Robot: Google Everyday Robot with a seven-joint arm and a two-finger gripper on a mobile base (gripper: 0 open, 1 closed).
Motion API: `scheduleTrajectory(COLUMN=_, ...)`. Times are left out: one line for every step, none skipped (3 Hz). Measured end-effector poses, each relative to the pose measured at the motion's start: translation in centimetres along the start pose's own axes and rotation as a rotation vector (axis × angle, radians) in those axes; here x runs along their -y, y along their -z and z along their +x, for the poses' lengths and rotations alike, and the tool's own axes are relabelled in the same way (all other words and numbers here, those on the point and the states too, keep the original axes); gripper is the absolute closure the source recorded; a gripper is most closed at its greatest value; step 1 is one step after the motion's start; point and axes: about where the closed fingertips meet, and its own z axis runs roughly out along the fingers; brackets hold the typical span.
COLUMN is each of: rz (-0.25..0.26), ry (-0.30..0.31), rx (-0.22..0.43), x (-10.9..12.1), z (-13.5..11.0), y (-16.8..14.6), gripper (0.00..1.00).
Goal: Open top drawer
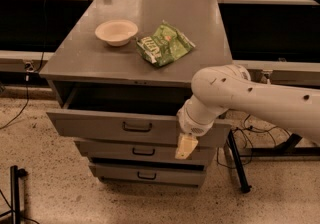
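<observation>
The top drawer (95,124) of the grey metal cabinet is pulled out, its dark inside showing under the cabinet top. Its flat front carries a small dark bar handle (137,127) at centre. Two smaller drawer fronts (135,151) sit closed below it. My gripper (186,146) hangs from the white arm (235,93) in front of the right part of the top drawer's front, right of the handle. Its pale fingers point down.
On the cabinet top (85,60) stand a white bowl (116,32) and a green snack bag (164,44). A black stand leg (237,160) and cables are on the floor at the right. A dark post (15,193) stands at lower left.
</observation>
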Motion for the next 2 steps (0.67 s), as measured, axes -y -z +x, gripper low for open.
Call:
scheduleTrajectory(rz=-0.040, ry=0.004, rx=-0.009, x=-1.5, z=-0.9, y=0.8, gripper=0.35)
scheduleTrajectory(rz=-0.049, ry=0.042, rx=-0.010, x=-2.6, z=-2.0, y=2.7, gripper=0.33)
